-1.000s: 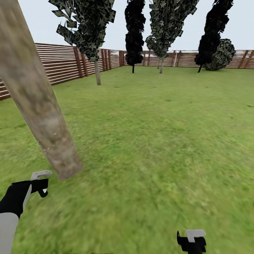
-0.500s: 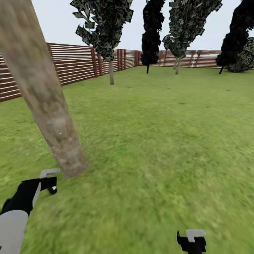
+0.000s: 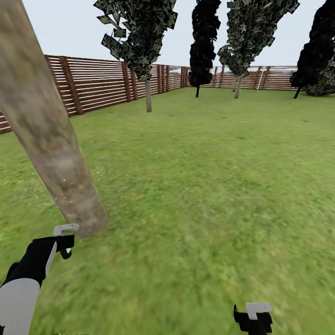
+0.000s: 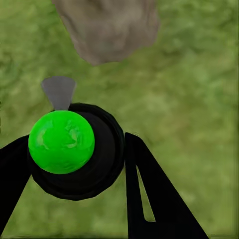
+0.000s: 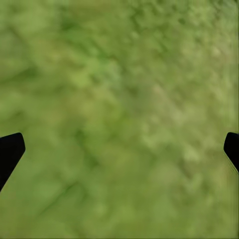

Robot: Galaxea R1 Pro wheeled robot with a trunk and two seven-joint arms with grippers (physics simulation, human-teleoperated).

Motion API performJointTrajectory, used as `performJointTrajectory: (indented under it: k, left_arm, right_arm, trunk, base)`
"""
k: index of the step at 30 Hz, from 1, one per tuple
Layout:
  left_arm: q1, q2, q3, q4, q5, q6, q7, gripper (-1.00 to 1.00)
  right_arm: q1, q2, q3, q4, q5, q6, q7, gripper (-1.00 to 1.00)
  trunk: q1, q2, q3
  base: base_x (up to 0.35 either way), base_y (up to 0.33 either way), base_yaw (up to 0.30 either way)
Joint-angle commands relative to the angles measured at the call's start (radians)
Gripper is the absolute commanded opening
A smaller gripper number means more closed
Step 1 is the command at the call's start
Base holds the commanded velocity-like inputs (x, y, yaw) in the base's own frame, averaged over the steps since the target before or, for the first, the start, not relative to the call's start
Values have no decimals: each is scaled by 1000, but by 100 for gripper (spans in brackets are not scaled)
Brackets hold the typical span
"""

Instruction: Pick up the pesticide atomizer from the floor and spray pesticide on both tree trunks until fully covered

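Black fingers of your left gripper [image 4: 74, 164] clamped one atomizer [image 4: 74, 149], green ball on top, just short of one pale trunk [image 3: 46, 130]; your right gripper [image 5: 119, 149] gaped wide over grass [image 3: 209, 186].

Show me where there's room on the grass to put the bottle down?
The widest bare grass lies between the near tree trunk, the fence and the far trees. More lies under the open right end effector. It is tight only at the trunk's foot, where the left end effector holds the pesticide atomizer.
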Motion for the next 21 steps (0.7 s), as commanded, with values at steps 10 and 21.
performJointTrajectory:
  k: [10, 21]
  left_arm:
    - [2, -5, 0, 0, 1, -1, 0, -100]
    - [1, -9, 0, 0, 1, -1, 0, -100]
  right_arm:
    - [0, 0, 1, 0, 0, 0, 0, 100]
    - [0, 0, 1, 0, 0, 0, 0, 100]
  trunk:
    - [0, 0, 0]
    - [0, 0, 0]
  base:
    - [218, -201, 264]
    - [125, -228, 28]
